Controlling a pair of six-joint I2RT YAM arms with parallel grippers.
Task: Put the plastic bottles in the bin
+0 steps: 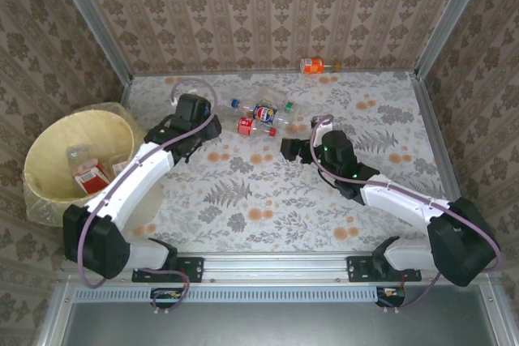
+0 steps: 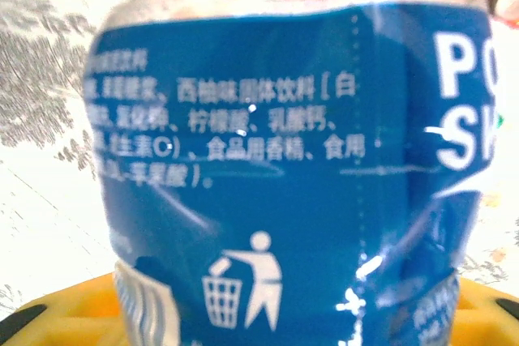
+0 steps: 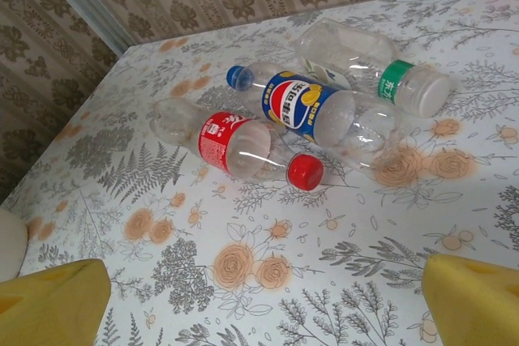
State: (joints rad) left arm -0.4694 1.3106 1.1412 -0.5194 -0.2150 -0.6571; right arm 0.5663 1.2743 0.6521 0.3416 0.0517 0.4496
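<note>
My left gripper [image 1: 197, 113] was clamped on a clear plastic bottle with a dark blue label [image 2: 268, 200]. In the left wrist view that label, printed in white with a small figure dropping litter into a basket, pressed right up to the lens, and the yellow fingers [image 2: 69, 313] showed at the bottom on either side of it. From above, that gripper sat over the far-left part of the floral-patterned table [image 1: 268, 200], close to the bin.

My right gripper [image 3: 259, 313] stood wide open with nothing between its yellow fingers, well above the table and pointed at a cluster of three bottles lying on their sides. Nearest was a clear plastic bottle with a red label and red cap [image 3: 239, 145]. Just behind it, touching or nearly so, lay a clear bottle with a blue, red and yellow label and blue cap [image 3: 312, 107]. Behind that was a clear bottle with a green band near its pale cap [image 3: 373, 66].

An orange-labelled bottle [image 1: 312, 65] lay alone against the far wall, well apart from the rest.

The large round pale yellow bin with a thin translucent liner [image 1: 49, 147] stood off the table's left edge. Inside it I saw a red-labelled bottle [image 1: 91, 176] and something clear that I could not make out well.
</note>
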